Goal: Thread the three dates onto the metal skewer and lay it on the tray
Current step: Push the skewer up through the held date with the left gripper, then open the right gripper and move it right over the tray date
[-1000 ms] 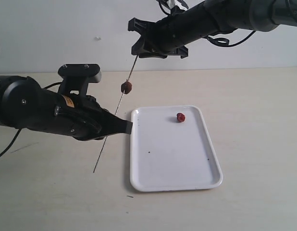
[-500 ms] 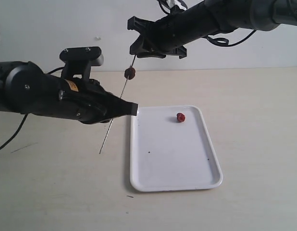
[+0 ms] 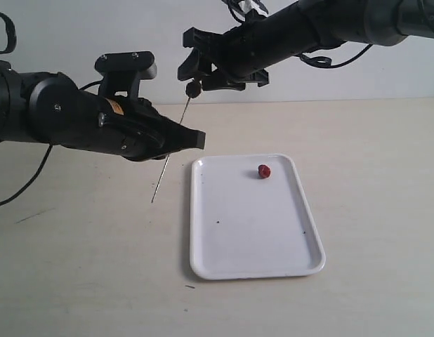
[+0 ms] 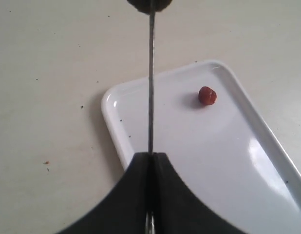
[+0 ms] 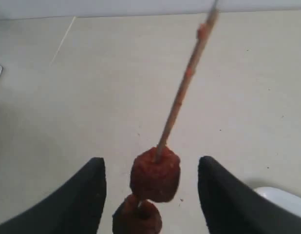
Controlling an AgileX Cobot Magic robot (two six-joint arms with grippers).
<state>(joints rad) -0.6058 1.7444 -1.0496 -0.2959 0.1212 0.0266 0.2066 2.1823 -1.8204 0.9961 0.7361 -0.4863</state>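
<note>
Two dates (image 5: 155,174), prob. touching, on skewer (image 4: 151,83)

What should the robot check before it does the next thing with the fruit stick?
1. Left gripper shut on the metal skewer: ok.
2. First date and second date threaded on the skewer: ok.
3. Right gripper open, jaws apart from those two dates: ok.
4. Third date threaded: not ok, it lies on the tray.
5. Skewer laid on the tray: not ok, it is held tilted in the air.
6. Threaded dates sit tight on the skewer: cannot tell.
</note>
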